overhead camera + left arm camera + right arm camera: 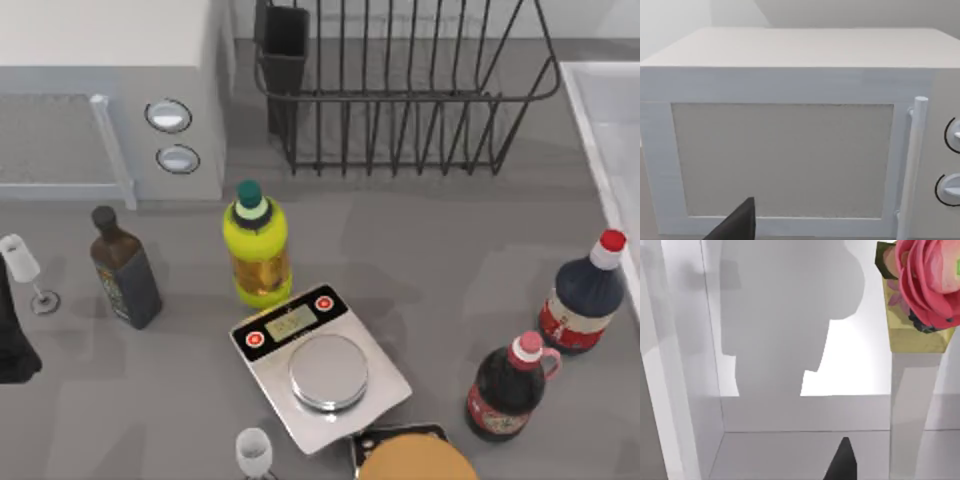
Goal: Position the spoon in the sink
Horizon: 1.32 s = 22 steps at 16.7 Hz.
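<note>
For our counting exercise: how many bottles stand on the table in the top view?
4. A dark bottle at left, a yellow one behind the scale, and two dark red-labelled ones at right. More could sit outside the frame.

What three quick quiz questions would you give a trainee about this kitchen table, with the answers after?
1. True or false: in the top view, the dish rack stands between the microwave and the sink.
2. Multiple choice: what colour is the cap of the yellow bottle? A red, B green, C white.
3. Short answer: how many round dials does the microwave carry beside its door handle?

Key: 1 true; 2 B; 3 two.
</note>
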{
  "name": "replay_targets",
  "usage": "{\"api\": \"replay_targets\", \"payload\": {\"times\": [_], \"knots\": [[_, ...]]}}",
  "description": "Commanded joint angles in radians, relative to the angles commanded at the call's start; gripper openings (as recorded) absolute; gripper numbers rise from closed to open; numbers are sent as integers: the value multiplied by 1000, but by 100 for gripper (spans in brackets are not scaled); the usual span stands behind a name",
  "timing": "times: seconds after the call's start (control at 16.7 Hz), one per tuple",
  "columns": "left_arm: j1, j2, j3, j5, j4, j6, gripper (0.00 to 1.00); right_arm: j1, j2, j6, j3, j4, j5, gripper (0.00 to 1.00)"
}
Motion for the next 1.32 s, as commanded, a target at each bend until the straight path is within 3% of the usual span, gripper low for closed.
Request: {"api": "replay_targets", "payload": {"times": [0.3, 0.54, 0.96, 1.32], "knots": [[0, 0, 0, 0, 0, 0, 100, 68, 263, 76, 395, -92, 7, 0], [0, 0, 0, 0, 0, 0, 100, 98, 359, 108, 531, -119, 12, 0], [0, 0, 0, 0, 0, 0, 100, 94, 357, 111, 521, -104, 11, 0], [0, 0, 0, 0, 0, 0, 100, 99, 278, 109, 248, 69, 9, 0]]}}
